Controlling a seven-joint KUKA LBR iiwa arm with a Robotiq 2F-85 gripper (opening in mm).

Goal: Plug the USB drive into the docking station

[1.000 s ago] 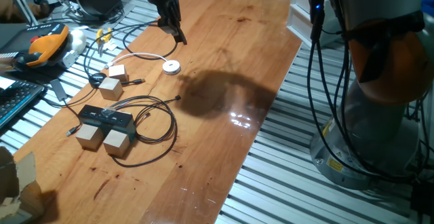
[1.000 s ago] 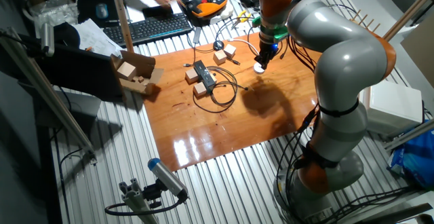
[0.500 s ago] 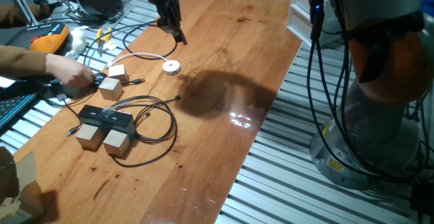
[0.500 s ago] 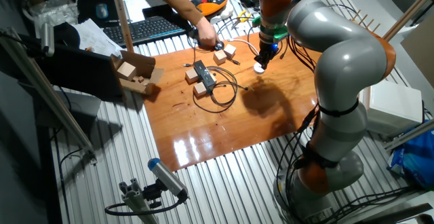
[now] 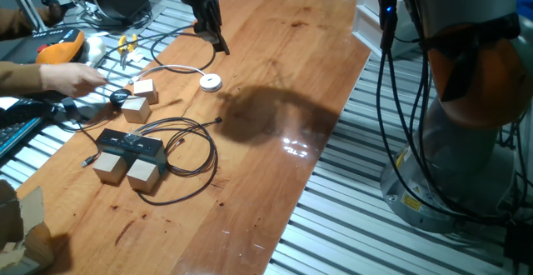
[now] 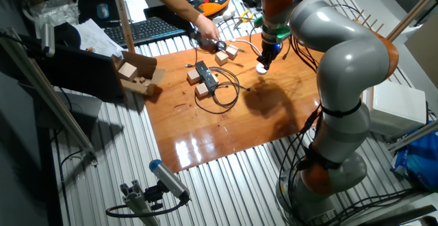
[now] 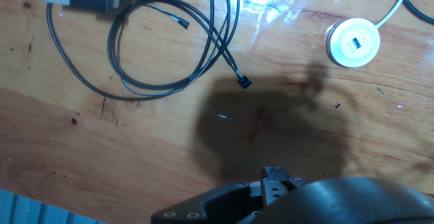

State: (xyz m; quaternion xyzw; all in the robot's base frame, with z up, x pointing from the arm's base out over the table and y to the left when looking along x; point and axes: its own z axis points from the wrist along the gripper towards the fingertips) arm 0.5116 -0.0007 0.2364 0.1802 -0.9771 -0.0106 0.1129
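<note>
Your gripper (image 5: pixel 218 42) hangs high over the table's far end, its fingers shut, while the docking station (image 5: pixel 129 146) lies well away toward the near-left, beside two wooden cubes (image 5: pixel 125 171).

From here I see my black two-finger gripper (image 5: pixel 218 42) hanging above the wooden table (image 5: pixel 275 75), near a round white puck (image 5: pixel 210 82), while a person's hand (image 5: pixel 71 78) reaches beside pale wooden cubes (image 5: pixel 137 100).

no text or label can be read.
</note>
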